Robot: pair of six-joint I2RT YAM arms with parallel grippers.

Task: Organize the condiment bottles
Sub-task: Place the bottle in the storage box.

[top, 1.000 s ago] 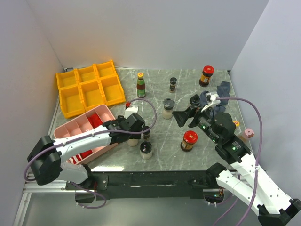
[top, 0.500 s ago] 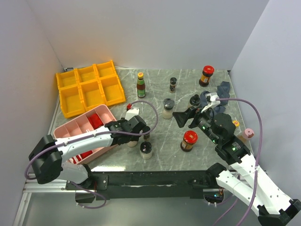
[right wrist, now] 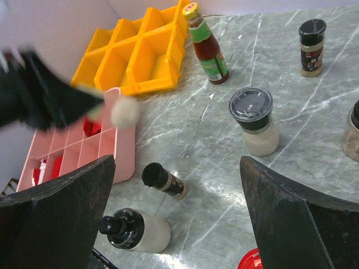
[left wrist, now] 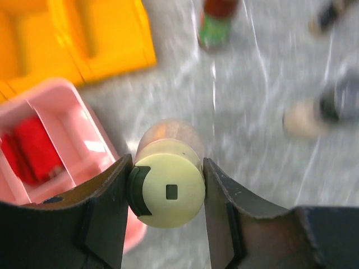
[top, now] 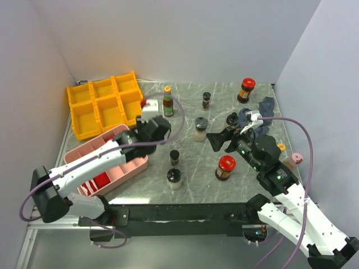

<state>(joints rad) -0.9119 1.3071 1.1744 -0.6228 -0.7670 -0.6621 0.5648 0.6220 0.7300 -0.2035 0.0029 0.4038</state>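
My left gripper [top: 147, 133] is shut on a pale shaker [left wrist: 168, 188] with a cream cap, held upright off the table beside the pink tray [top: 133, 167]; its fingers [left wrist: 106, 207] press both sides of the cap. In the right wrist view the shaker [right wrist: 124, 111] hangs blurred. My right gripper [top: 221, 140] stands open with nothing in it, above a black-capped spice jar [right wrist: 165, 180]. Standing on the table are a green-labelled bottle [top: 168, 102], a black-lidded grinder [top: 200, 129], two red-lidded jars [top: 225, 167] [top: 245, 90] and a pale black-capped bottle [top: 174, 178].
A yellow compartment tray [top: 106, 106] sits at the back left, with the pink tray in front of it holding red blocks [left wrist: 33, 148]. A dark blue-grey cloth [top: 258, 117] lies at the right, near another small jar [top: 231, 119]. A small spice jar [top: 206, 100] stands at the back.
My left gripper closed on the pale shaker near the table's front, lifted it and carried it back toward the yellow tray. The right arm has not moved.
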